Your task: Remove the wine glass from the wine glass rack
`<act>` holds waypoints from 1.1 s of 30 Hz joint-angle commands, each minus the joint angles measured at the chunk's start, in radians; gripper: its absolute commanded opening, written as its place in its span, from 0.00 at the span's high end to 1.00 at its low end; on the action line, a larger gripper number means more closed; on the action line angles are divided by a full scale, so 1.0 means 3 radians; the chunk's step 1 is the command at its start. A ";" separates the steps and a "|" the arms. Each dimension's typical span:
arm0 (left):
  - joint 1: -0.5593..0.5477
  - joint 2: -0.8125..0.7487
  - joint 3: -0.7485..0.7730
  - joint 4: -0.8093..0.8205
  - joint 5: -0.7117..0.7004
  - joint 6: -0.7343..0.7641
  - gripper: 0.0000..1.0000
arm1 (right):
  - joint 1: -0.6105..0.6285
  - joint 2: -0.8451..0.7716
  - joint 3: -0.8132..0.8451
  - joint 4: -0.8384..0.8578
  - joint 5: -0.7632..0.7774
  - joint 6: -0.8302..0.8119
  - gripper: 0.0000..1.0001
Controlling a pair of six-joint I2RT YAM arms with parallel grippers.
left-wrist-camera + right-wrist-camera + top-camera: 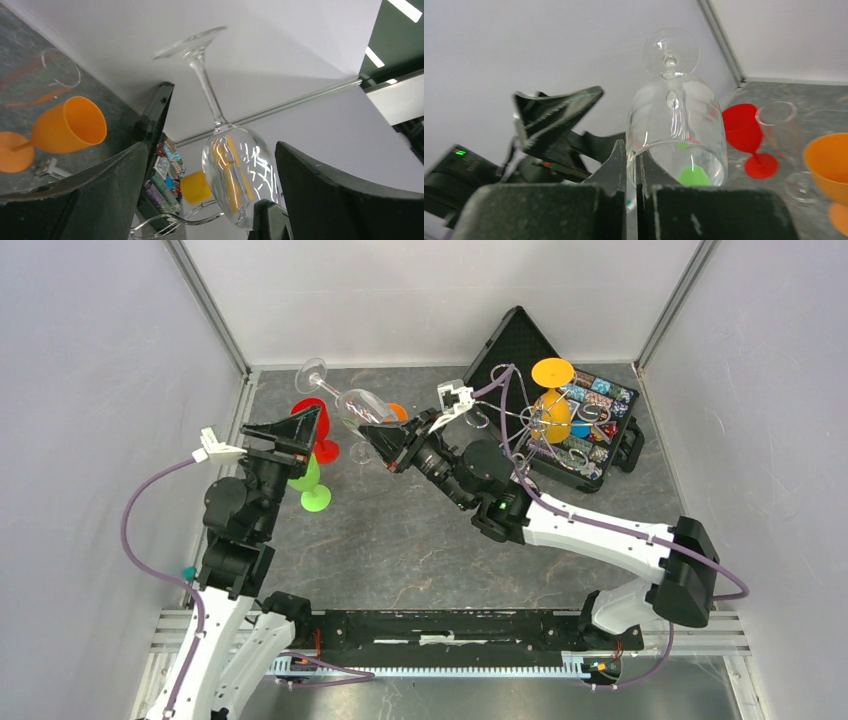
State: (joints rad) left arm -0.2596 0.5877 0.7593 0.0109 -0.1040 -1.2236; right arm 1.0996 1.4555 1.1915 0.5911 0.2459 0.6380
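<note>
White walls close in a grey table [400, 540]. The wine glass rack [545, 422] stands at its far right part, just in front of an open black case [520, 340], and one yellow glass [556, 415] hangs on it. The clear wine glass [358, 405] is already off the rack, in the air and well to the left of it, tilted with the foot pointing away from the rack. The right claw [636, 167] pinches only the thin wall at its rim. The left claw [300, 428], even farther from the rack, is spread wide and holds nothing.

I judge this hold to be weak. The smooth glass can turn or slip out of such a small pinch, or the rim can crack under more pressure. If it falls, it may hit the red glass [322, 440] or the green glass [312, 492], which stand on the same side. A careless move of the left claw can also knock the bowl.
</note>
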 commanded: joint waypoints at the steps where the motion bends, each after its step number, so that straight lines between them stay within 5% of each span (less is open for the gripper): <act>1: -0.0004 -0.0233 0.0330 -0.0455 -0.0158 0.0841 0.00 | 0.0020 -0.0328 0.0099 -0.0426 0.0062 -0.0736 1.00; 8: -0.0004 -0.0420 0.0713 -0.0905 -0.0446 0.1709 0.00 | 0.0018 -0.0723 -0.0026 -0.1224 -0.0302 -0.1520 1.00; 16: -0.0004 -0.0425 0.0890 -0.1084 -0.0643 0.2061 0.00 | 0.0068 -0.0749 0.0494 -0.2735 -0.0892 -0.2342 1.00; 33: -0.0004 -0.0076 0.1110 -0.1666 -0.1115 0.2131 0.00 | 0.0312 0.0743 0.1868 -0.4574 -0.0312 -0.3072 1.00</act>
State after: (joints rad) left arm -0.2596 0.5426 1.0645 -0.4480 -0.3775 -0.6277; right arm 1.1912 1.6062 1.6348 -0.6792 0.0944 -0.2317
